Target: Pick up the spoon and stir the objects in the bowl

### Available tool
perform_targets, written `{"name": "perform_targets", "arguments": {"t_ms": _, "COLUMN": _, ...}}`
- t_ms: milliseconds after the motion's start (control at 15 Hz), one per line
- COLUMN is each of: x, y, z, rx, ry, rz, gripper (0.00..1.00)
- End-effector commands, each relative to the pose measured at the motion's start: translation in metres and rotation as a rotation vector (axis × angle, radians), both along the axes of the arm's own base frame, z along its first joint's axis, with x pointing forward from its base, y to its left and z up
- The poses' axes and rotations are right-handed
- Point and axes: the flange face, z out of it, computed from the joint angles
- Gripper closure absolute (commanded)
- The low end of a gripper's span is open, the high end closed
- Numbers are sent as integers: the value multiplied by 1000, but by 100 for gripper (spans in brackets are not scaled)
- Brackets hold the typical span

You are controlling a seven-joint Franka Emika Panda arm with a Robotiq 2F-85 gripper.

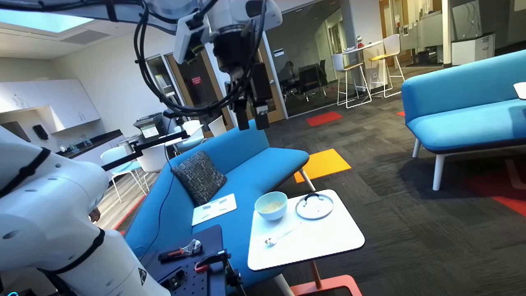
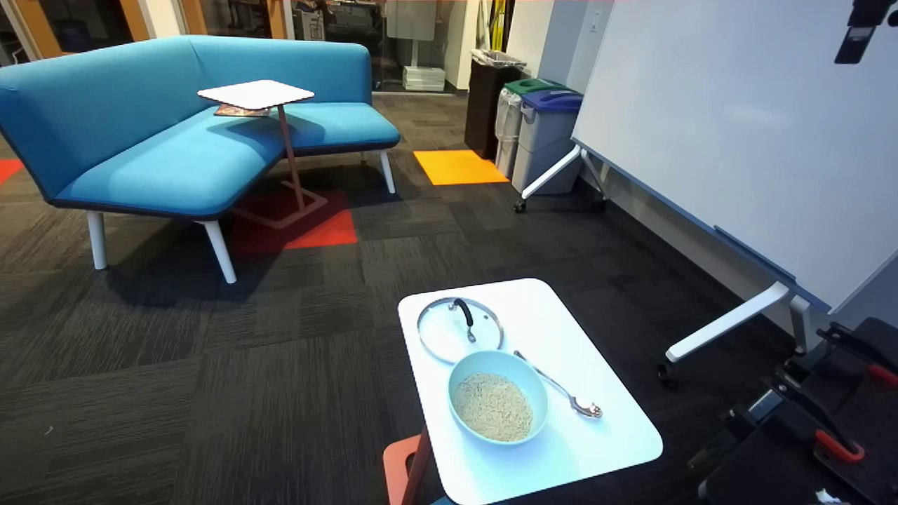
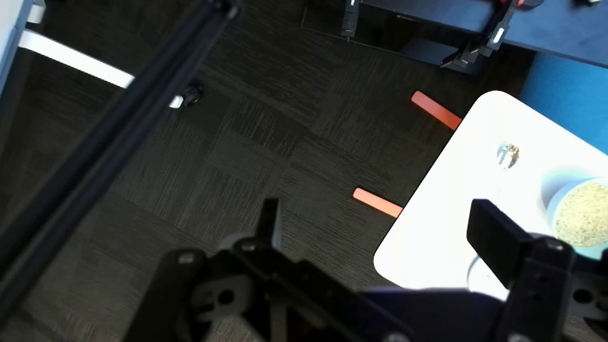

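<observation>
Spoon (image 2: 560, 388) beside bowl (image 2: 499, 361), on white table (image 2: 561, 463), well below the hand (image 1: 252, 122), jaws spread wide

2 blue sofas (image 1: 263, 164), glass lid (image 2: 443, 337) on white table (image 2: 561, 354)

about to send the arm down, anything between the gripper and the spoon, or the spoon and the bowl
Nothing visible on either stretch. The open gripper hangs higher than the table, the spoon lies uncovered beside the bowl, and the lid lies off to one side; only the bowl's rim likely needs clearing.
</observation>
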Motion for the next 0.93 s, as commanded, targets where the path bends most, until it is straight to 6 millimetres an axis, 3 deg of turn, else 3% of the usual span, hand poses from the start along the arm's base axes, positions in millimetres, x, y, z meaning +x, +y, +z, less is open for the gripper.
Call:
{"name": "perform_targets", "arguments": {"t_ms": 0, "x": 0, "y": 0, "z": 1, "rx": 0, "ry": 1, "rz": 0, "gripper": 0}}
{"name": "perform_targets", "arguments": {"t_ms": 533, "x": 0, "y": 0, "z": 1, "rx": 0, "ry": 1, "rz": 0, "gripper": 0}}
{"name": "perform_targets", "arguments": {"t_ms": 867, "x": 18, "y": 28, "z": -24, "rx": 54, "ry": -28, "rz": 36, "gripper": 0}}
